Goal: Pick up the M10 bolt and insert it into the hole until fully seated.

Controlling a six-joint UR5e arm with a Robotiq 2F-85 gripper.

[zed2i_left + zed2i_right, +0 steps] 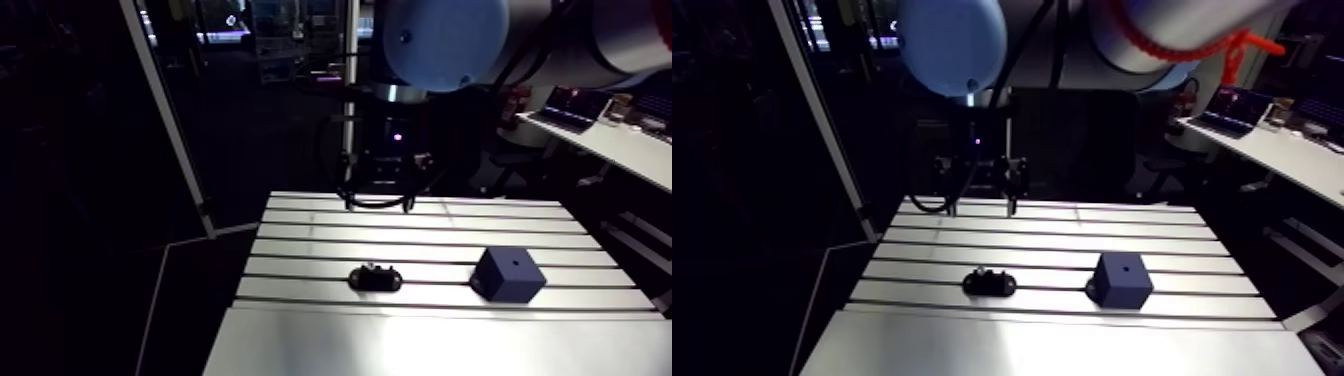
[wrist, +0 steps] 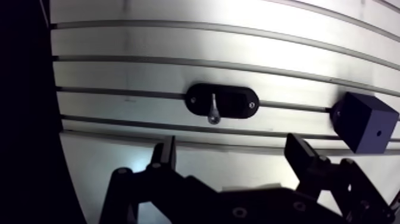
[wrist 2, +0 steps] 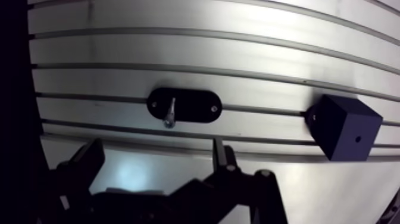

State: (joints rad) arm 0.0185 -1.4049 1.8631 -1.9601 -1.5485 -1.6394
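Metal sheen suggests the M10 bolt (image 2: 213, 110) is stiff, light and probably slippery, so the hold belongs squarely across the part standing out of its black oval holder (image 2: 238, 101), where a skewed grip could let it pivot. It stands in that holder on the slotted table (image 2: 178, 42), ahead of the gripper (image 2: 232, 149), whose jaws are spread wide and empty. Count: one bolt, one holder, one dark blue block (image 2: 357, 119) with a single hole (image 2: 378, 132), set apart from the holder.
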